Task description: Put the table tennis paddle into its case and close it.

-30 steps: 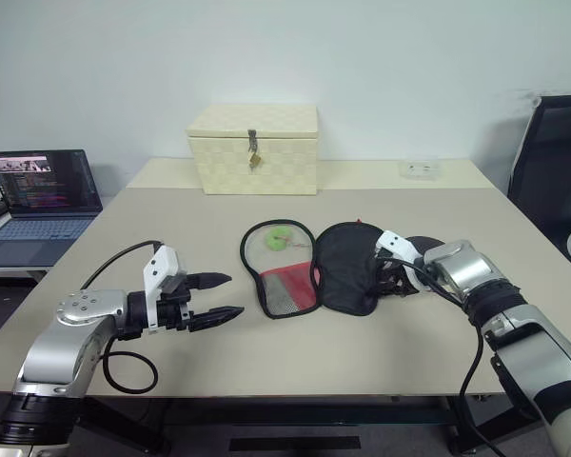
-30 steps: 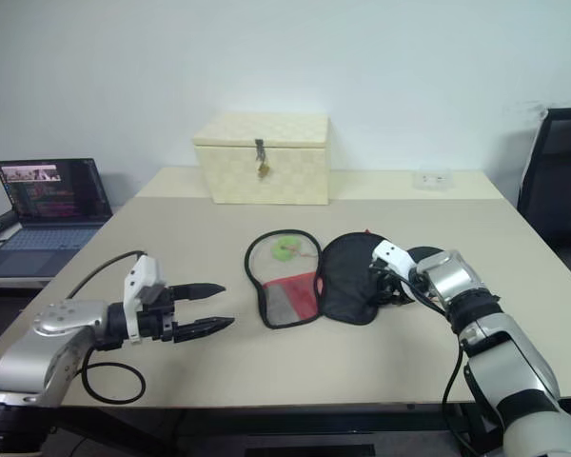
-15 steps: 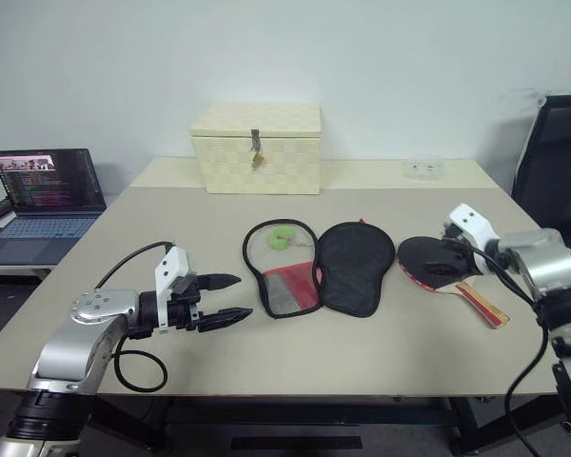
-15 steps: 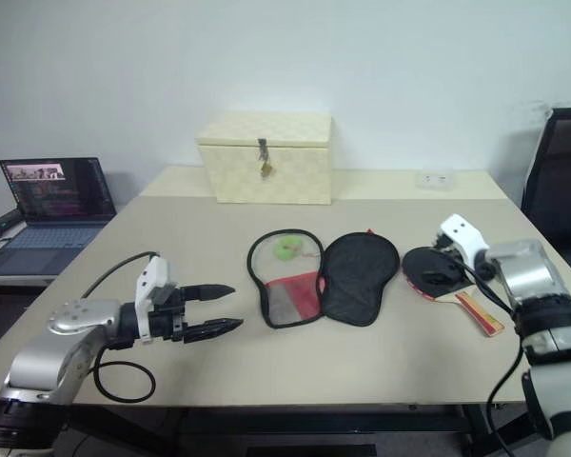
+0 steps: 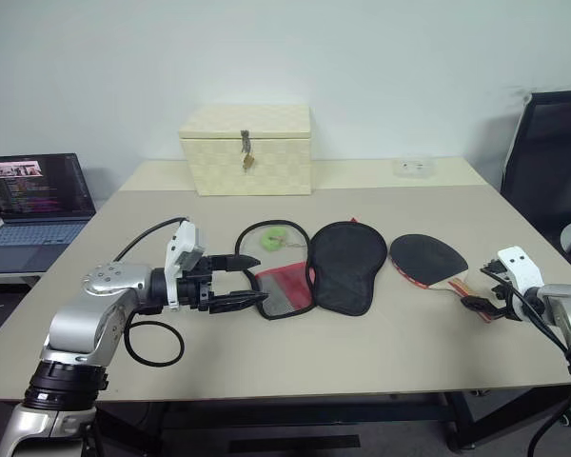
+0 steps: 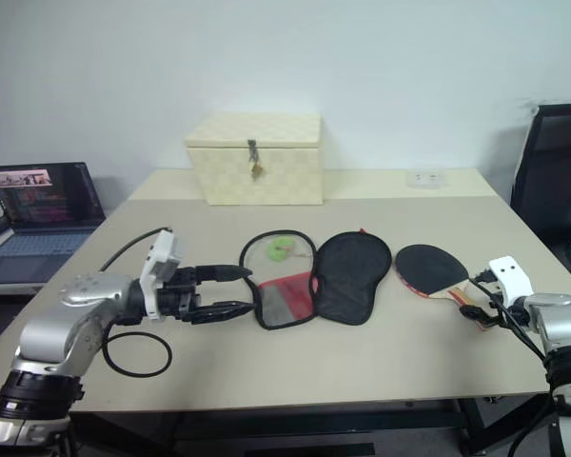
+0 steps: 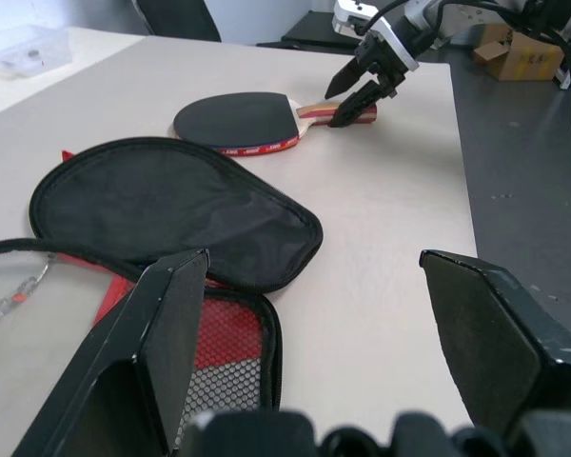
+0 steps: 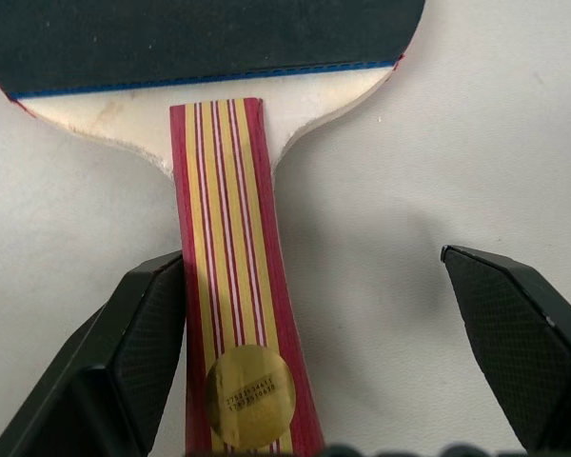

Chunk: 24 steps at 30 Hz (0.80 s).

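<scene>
We see the case point(image 5: 309, 268) lying unzipped and spread flat on the desk point(image 5: 362, 352), both halves side by side. Its nearer-left half shows a red panel with black mesh; a small green ball point(image 5: 271, 241) sits inside the black-rimmed pocket of that half, with a short chain beside it. The other half is plain black fabric and holds nothing. The paddle point(image 5: 436, 264) is not in the case: it lies flat on the desk just to the right of the black half, black face up, striped handle pointing toward the right front edge.

Behind, a cream woven box point(image 5: 246, 149) with a latch stands closed at the far side of the desk. A laptop point(image 5: 33, 205) sits open on a lower surface to the left, and a black chair point(image 5: 552, 162) stands at the right.

The left gripper point(image 5: 240, 282) is spread, fingers pointing at the mesh half and reaching its left rim; whether they touch it we cannot tell. The right gripper point(image 5: 478, 291) is spread wide at the end of the paddle handle; in the right wrist view one finger point(image 8: 124, 352) sits right against the handle's edge, the other well clear.

Compared with a second ago: the right gripper was over the black half of the case and hid the paddle; it has now swung out to the right, and the paddle lies uncovered. The left gripper has moved closer to the case.
</scene>
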Tool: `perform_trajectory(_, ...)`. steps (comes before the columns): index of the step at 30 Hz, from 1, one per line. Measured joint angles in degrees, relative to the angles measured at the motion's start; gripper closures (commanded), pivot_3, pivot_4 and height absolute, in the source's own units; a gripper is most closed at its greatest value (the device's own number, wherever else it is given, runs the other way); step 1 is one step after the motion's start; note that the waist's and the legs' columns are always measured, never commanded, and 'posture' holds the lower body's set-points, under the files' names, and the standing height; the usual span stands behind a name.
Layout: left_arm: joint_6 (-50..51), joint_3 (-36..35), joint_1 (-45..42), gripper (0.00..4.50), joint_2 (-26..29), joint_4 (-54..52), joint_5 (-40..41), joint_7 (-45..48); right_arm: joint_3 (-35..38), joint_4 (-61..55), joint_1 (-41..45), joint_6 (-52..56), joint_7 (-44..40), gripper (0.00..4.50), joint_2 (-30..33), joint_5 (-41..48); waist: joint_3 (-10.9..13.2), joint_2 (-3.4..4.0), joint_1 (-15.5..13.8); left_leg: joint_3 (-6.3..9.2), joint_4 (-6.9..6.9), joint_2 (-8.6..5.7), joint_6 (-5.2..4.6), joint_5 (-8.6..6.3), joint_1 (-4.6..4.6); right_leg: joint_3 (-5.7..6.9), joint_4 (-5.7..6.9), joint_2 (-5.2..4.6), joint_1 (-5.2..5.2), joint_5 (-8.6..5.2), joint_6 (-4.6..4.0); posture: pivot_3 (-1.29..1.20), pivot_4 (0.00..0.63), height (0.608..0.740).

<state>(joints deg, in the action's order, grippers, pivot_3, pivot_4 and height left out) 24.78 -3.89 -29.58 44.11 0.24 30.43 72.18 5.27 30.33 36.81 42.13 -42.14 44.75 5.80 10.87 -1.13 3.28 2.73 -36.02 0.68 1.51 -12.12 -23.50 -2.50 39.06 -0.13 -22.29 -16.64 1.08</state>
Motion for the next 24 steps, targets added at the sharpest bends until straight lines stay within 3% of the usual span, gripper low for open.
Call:
perform_trajectory(8,-0.60,0.15,0.41,0.61,-0.02,0.13,-0.33,-0.08,0.11,-0.72,1.66,0.64,2.78,0.02,-4.57,-0.13,-0.02,-0.04,0.91,-0.12,0.00,0.06,0.00,0.00,0.20,-0.14,0.03,0.10,0.10,0.01,0.00,0.00,0.150,0.740)
perform_trajectory(11,-0.60,0.12,1.07,0.61,0.01,0.03,-0.33,-0.26,-0.10,-0.60,2.30,0.11,3.87,0.61,-5.94,-0.22,-0.04,-0.06,1.41,-0.14,0.00,0.07,0.00,0.00,0.21,-0.17,0.03,0.10,0.11,0.01,-0.01,0.00,0.150,0.740)
perform_trajectory(20,-0.57,-1.25,4.86,0.61,0.20,-2.20,-0.26,-2.04,0.39,1.35,4.49,-0.62,10.55,3.39,-9.72,-0.18,-0.06,-0.10,1.40,-0.22,-0.03,0.04,0.00,0.01,0.52,-0.27,-0.01,0.06,0.44,0.05,0.19,0.00,0.150,0.740)
perform_trajectory(24,-0.43,-2.39,5.89,0.61,0.26,-2.83,-0.13,-2.98,1.64,1.59,5.01,-0.13,14.06,3.43,-9.39,-0.05,-0.03,-0.07,1.02,-0.27,0.01,-0.01,0.00,0.01,0.44,-0.29,-0.04,-0.01,0.35,0.08,0.17,0.00,0.150,0.740)
